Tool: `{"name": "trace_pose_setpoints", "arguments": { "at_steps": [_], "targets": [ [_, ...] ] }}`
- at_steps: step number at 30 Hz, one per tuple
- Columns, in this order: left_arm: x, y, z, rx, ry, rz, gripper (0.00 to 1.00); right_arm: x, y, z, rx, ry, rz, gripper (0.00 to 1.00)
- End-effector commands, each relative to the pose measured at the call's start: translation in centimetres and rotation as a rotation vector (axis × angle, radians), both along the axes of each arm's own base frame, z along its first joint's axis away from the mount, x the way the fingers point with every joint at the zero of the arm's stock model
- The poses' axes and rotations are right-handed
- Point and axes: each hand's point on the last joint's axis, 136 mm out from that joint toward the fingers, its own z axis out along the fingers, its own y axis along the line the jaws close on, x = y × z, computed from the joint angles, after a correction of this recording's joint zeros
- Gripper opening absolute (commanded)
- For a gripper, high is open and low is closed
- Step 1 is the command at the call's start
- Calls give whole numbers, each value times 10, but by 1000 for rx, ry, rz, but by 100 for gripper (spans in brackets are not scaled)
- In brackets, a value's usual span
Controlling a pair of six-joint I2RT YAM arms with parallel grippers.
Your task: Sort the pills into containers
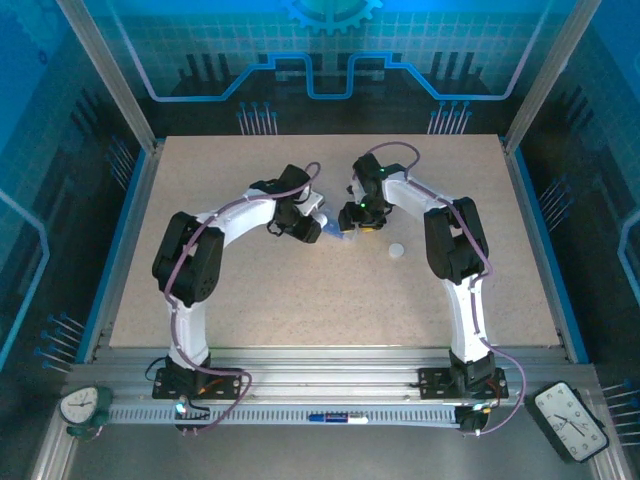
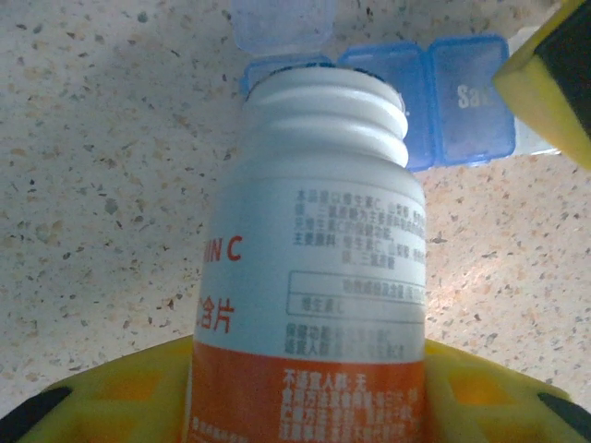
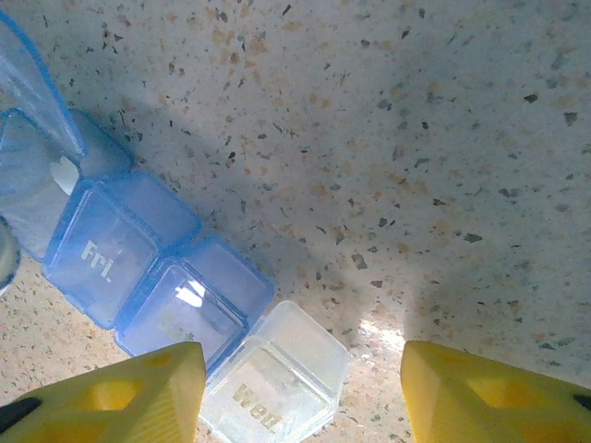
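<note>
Speckled table lies under both arms. Left fingers clamp the uncapped bottle, its mouth aimed ahead at the pill box just beyond. The box's row runs crosswise, with one lid raised. Right fingers stand apart and empty, the box's clear end just beside one.

We look down on the whole desk from high behind its near edge, while both wrist cameras sit close above its middle, sharing the blue pill box.
</note>
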Motion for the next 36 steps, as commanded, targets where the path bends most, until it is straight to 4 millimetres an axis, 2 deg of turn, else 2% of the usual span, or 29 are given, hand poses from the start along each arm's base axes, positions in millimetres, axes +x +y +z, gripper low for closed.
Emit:
{"name": "trace_pose_setpoints", "arguments": {
  "at_steps": [1, 9, 14, 19, 25, 32, 36],
  "targets": [
    [10, -6, 25, -130, -62, 38, 0, 0, 4, 0, 17, 20, -7, 60],
    [8, -8, 34, -272, -94, 49, 0, 1, 4, 4, 20, 13, -12, 60],
    [7, -15, 54, -352, -162, 30, 0, 4, 4, 9, 23, 2, -17, 62],
    [12, -19, 84, -421, -240, 28, 0, 11, 2, 23, 37, -22, -34, 66],
    [21, -24, 131, -525, -351, 33, 0, 24, -1, 50, 72, -66, -58, 70],
    [31, -27, 190, -621, -528, 1, 0, 33, -20, 82, 87, -115, -110, 71],
    [35, -29, 223, -678, -652, -25, 0, 28, -35, 91, 72, -118, -132, 71]
  ]
}}
